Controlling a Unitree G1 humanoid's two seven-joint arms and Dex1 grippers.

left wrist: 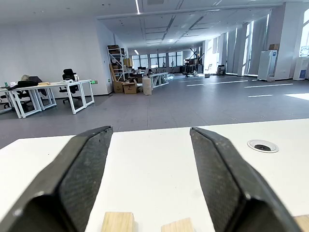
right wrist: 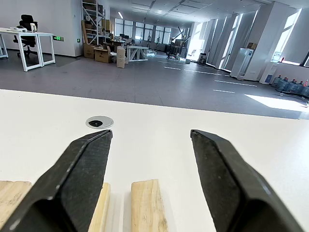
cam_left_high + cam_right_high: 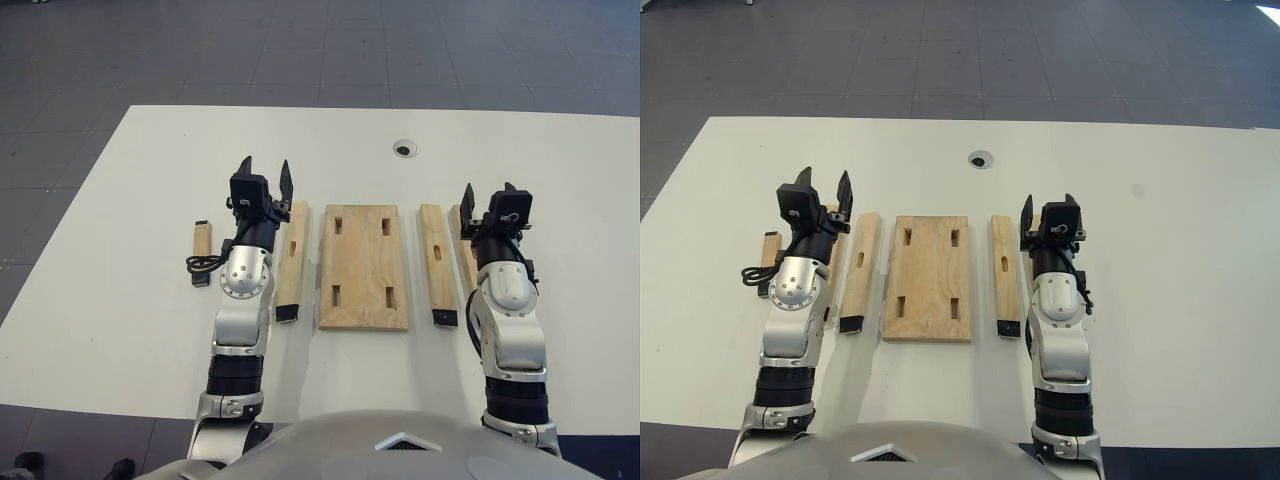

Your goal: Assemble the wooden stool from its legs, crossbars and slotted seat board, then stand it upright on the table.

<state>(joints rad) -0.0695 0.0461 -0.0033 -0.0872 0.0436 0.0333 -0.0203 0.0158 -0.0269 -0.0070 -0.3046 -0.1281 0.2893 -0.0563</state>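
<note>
The slotted seat board (image 3: 363, 265) lies flat at the table's middle. A slotted wooden leg (image 3: 292, 260) with a black end lies to its left, and a short crossbar (image 3: 202, 240) lies farther left. Right of the board lie another slotted leg (image 3: 436, 262) and a second piece (image 3: 462, 250), partly hidden under my right arm. My left gripper (image 3: 265, 168) hovers open, holding nothing, between the crossbar and the left leg; wood ends (image 1: 118, 222) show below its fingers. My right gripper (image 3: 489, 192) stands open above the far end of the rightmost piece (image 2: 147, 205).
A round cable grommet (image 3: 404, 149) sits in the white table (image 3: 560, 330) beyond the parts. A black cable (image 3: 205, 265) loops beside my left wrist. Bare tabletop stretches to both sides and behind the parts.
</note>
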